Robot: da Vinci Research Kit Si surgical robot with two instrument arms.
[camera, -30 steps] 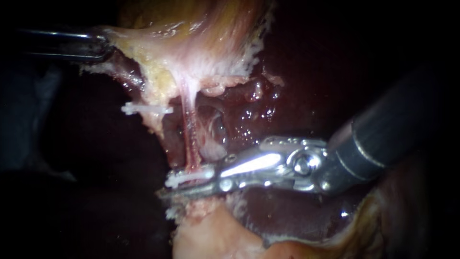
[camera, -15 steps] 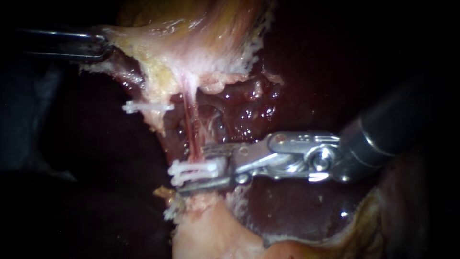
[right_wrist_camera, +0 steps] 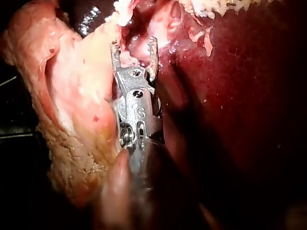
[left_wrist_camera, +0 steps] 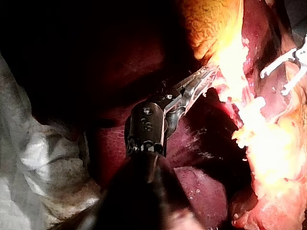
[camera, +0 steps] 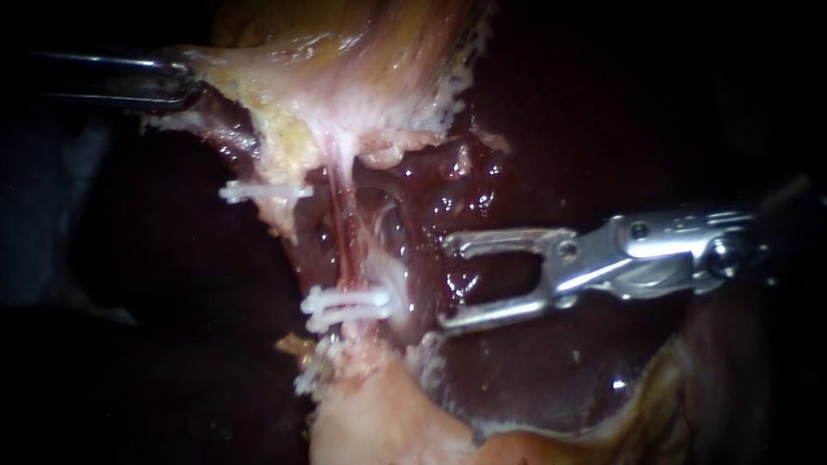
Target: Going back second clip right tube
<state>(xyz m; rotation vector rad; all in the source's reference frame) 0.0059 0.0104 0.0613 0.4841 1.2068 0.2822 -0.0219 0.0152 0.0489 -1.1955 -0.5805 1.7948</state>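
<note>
Spanning the thin red tube near its lower end, the lower clip sits closed across it, white, just above a pale stump. The upper clip, also white, lies across tissue just beside the tube's upper part. The right instrument is near the lower clip but not touching it, over the dark liver, its jaws wide apart and empty. The left instrument has its jaws closed on the edge of the pale tissue above the tube.
</note>
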